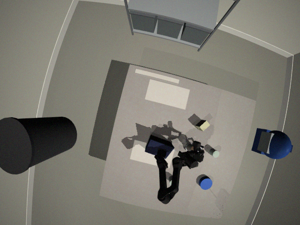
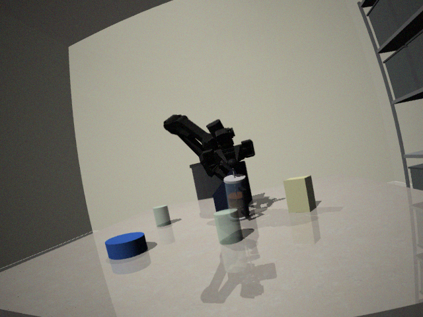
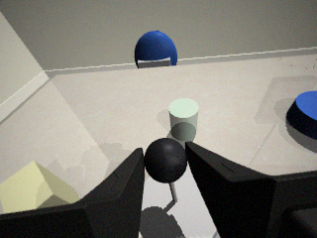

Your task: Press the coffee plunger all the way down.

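The coffee press (image 2: 234,187) stands upright on the table, with a clear body and a white lid (image 2: 229,179) (image 3: 194,218). An orange-brown plunger disc (image 2: 235,195) shows about halfway down inside it. The black round knob (image 2: 232,163) (image 3: 165,161) is a short way above the lid, with a short length of thin rod (image 3: 172,192) between them. My gripper (image 3: 163,150) is shut on the knob, one finger at each side of it. In the top view the arm hides most of the press.
A pale green cylinder (image 1: 215,153) (image 2: 228,226) (image 3: 183,110) stands close beside the press. Another green cylinder (image 2: 161,215) stands farther off. A blue disc (image 1: 206,183) (image 2: 126,247) (image 3: 309,105) and a yellow block (image 1: 204,124) (image 2: 297,195) (image 3: 22,190) are on the table.
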You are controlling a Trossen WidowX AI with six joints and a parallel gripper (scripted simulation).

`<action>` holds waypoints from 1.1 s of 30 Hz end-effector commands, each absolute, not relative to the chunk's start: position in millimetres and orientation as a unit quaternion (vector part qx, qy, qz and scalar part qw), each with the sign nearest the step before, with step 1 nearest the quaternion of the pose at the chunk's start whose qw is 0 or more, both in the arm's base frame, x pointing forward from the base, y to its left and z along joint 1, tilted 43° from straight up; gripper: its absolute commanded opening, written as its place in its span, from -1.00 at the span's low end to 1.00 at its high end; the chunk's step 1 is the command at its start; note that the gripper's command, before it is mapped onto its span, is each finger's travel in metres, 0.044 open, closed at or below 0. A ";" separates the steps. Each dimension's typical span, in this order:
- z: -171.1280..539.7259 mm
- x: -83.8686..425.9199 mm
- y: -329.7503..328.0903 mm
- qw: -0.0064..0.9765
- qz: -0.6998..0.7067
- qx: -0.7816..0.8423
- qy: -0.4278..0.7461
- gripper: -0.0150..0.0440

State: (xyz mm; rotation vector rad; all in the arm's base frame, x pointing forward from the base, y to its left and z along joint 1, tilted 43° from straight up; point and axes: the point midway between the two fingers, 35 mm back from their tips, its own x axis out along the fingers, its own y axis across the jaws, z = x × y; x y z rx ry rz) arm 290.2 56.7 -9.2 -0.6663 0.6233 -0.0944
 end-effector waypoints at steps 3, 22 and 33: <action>-24.6 283.4 42.1 0.877 -0.055 -0.344 0.332 -0.06; -26.0 288.7 44.7 0.877 -0.056 -0.344 0.331 -0.06; -26.8 290.6 45.9 0.877 -0.056 -0.344 0.331 -0.06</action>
